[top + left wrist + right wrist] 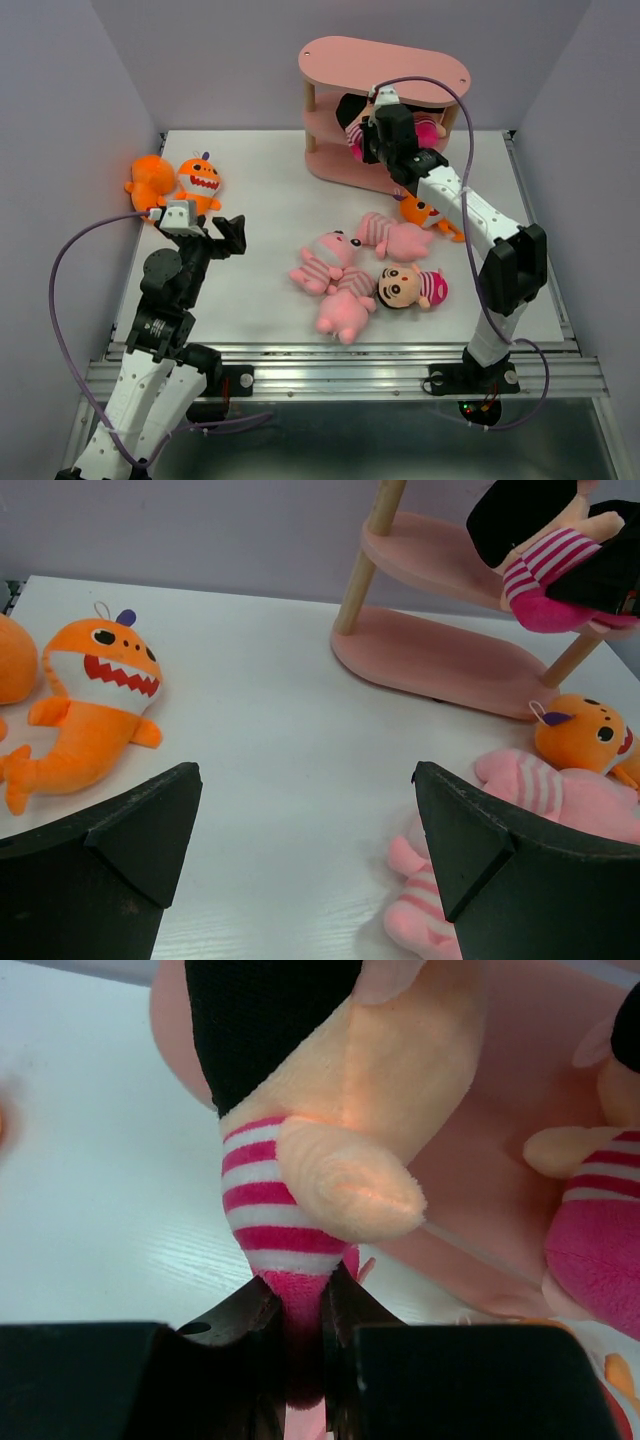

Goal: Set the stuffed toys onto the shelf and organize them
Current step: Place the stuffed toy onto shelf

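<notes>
One camera hangs high behind me, tilted down and forward, taking in the whole table out to the shelf at its far edge. My left wrist camera sits low, looking across the tabletop at the shelf's lower tiers. My right wrist camera is jammed close against a doll, with the pink shelf behind it. All three share the shelf.

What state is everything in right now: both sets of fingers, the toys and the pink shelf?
Shelf, upright.
Left fingers, open, holding nothing.
Right fingers, shut on the striped doll at the shelf front.
Second doll, resting inside the shelf.
Loose doll, lying on the table.
Pigs, heaped mid-table.
Orange monsters, lying on the table, two far left, one by the shelf.
</notes>
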`<move>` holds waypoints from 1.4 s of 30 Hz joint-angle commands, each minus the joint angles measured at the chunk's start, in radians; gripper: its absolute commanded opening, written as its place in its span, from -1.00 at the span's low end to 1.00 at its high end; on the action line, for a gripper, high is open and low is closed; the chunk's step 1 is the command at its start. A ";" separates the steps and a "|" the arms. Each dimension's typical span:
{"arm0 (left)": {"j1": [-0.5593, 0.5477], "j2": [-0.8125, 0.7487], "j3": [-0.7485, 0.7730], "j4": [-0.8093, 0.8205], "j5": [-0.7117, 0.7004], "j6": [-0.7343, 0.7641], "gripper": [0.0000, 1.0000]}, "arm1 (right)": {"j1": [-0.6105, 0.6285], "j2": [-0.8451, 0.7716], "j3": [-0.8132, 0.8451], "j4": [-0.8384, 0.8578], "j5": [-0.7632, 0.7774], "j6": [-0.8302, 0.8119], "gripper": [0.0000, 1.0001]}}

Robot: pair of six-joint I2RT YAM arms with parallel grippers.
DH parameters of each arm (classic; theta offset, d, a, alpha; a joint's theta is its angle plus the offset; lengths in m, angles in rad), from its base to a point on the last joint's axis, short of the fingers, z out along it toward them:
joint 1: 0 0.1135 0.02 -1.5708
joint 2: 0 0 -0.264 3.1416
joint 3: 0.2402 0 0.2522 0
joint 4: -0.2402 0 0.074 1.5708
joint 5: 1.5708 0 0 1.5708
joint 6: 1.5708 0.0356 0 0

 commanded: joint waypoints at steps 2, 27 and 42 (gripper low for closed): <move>0.002 -0.011 -0.011 0.060 0.003 0.021 0.97 | -0.032 0.010 0.045 0.144 0.077 0.064 -0.99; 0.002 -0.002 -0.013 0.051 -0.005 0.026 0.97 | -0.104 0.078 0.017 0.290 0.045 0.155 -0.73; 0.002 0.009 -0.013 0.051 0.001 0.026 0.97 | -0.141 0.082 -0.012 0.288 -0.036 0.239 -0.51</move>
